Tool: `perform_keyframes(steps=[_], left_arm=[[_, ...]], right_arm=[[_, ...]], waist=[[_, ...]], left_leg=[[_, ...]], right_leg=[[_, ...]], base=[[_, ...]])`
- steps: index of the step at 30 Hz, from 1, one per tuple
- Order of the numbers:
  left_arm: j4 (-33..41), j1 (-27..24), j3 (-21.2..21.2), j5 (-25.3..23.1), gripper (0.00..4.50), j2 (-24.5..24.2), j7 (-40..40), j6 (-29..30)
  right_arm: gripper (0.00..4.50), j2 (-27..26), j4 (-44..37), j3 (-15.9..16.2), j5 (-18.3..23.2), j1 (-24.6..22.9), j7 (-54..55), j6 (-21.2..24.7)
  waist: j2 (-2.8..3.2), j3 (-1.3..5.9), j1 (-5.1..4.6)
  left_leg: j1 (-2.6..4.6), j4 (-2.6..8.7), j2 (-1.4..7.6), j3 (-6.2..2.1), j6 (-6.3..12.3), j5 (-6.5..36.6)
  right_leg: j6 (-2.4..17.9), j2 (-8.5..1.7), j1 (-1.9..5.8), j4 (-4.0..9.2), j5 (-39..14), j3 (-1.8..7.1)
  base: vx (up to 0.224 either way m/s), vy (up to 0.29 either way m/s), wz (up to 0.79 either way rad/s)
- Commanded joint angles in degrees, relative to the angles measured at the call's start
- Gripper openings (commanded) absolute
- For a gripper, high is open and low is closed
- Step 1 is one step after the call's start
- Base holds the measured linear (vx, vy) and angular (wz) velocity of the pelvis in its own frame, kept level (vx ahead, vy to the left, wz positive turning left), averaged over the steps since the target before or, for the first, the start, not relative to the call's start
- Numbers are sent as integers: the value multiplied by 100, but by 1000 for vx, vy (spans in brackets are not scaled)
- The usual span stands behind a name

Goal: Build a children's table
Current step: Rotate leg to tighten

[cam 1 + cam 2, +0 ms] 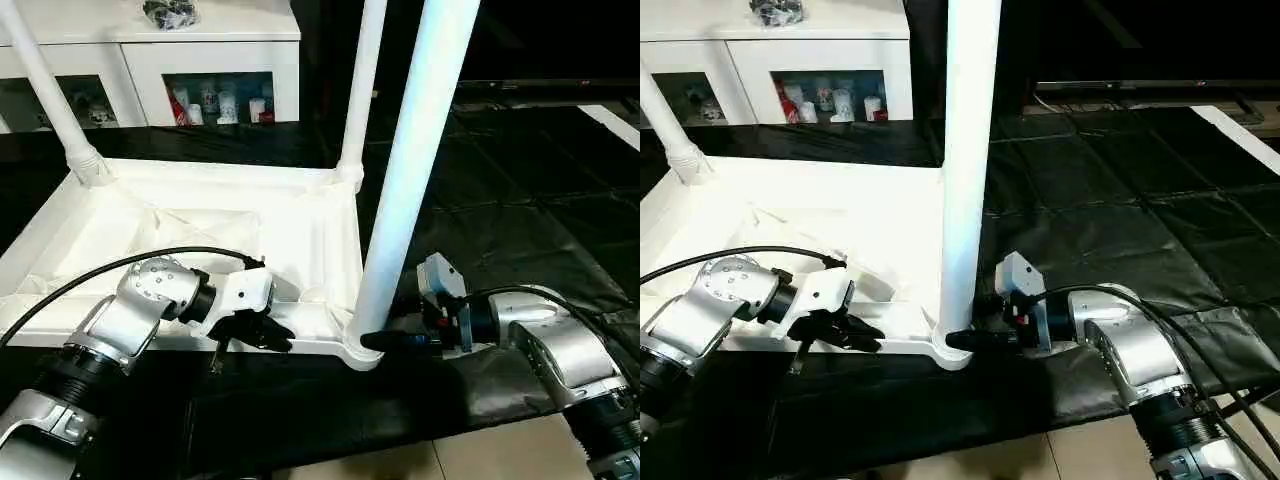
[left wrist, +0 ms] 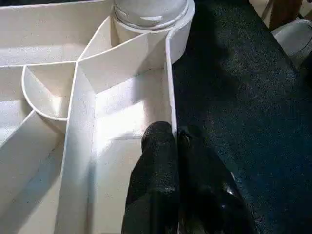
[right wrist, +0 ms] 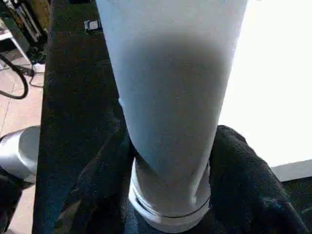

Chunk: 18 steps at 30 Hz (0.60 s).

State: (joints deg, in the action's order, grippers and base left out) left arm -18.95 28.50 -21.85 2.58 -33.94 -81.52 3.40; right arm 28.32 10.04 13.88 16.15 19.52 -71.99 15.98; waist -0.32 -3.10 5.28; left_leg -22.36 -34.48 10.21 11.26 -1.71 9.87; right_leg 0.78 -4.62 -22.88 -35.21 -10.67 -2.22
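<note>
Legs standing: three long white tapered plastic legs are up in their corner sockets: the near leg [image 1: 415, 170], a far leg [image 1: 362, 90] behind it, and a far leg on the left [image 1: 50, 90].
Table top: one white rectangular plastic top [image 1: 300, 225], lying upside down on the black mat [image 1: 520, 220], its ribbed underside facing up.
Pincers: two, each with two black fingers.
Left pincer [image 1: 262, 335]: clenched on the thin near rim of the table top; one finger [image 2: 156, 165] is inside the rim and the other outside.
Right pincer [image 1: 385, 341]: its fingers [image 3: 243, 180] stand on both sides of the near leg's base, touching it, just above the round corner socket [image 1: 360, 352].
Near leg against the pincers: it rises upright between the two, nearer to the right one.
Behind: a white cabinet with glass doors [image 1: 215, 60].
</note>
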Motion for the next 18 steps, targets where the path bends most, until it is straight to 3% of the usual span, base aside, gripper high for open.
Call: perform_keyframes(steps=[1,7,8,10,14,17,18], left_arm=[[226,35,-145,-19,0,41,-150,-116],[182,87,-50,-38,0,249,235,170],[113,181,23,-44,0,412,496,324],[69,238,68,-45,0,508,648,408],[-71,516,287,-23,0,998,1413,1034],[-78,651,406,-25,0,1288,1872,1420],[-79,721,493,-48,0,1456,2191,1631]], right_arm=[[196,35,-91,19,98,-100,-131,40],[196,-223,-79,-74,64,-105,381,210],[196,-467,202,-152,-121,40,940,220],[196,-615,393,-194,-248,136,1282,202],[195,-1242,1098,-337,-523,551,2426,205],[195,-1601,1413,-330,-695,796,3019,218],[194,-1781,1586,-339,-777,929,3333,231]], waist=[[-2,384,-38],[9,376,-45],[24,368,-70],[-2,346,-103],[13,340,-201],[2,358,-301],[3,378,-354]], left_leg=[[188,438,310,-120,15,1354],[189,440,309,-116,-3,1397],[188,454,302,-125,-66,1545],[204,459,281,-147,-192,1771],[218,466,262,-191,-376,1990],[145,490,257,-212,-359,1847],[137,474,249,-195,-288,1719]], right_leg=[[1137,-347,187,394,-1279,208],[1162,-346,183,402,-1281,211],[1129,-355,158,409,-1533,213],[1008,-370,161,470,-2059,206],[857,-386,131,502,-2595,189],[839,-362,188,489,-2265,170],[953,-347,197,463,-1848,180]], base=[[0,0,0],[0,0,0],[0,0,0],[0,0,0],[0,0,0],[0,0,0],[0,0,0]])
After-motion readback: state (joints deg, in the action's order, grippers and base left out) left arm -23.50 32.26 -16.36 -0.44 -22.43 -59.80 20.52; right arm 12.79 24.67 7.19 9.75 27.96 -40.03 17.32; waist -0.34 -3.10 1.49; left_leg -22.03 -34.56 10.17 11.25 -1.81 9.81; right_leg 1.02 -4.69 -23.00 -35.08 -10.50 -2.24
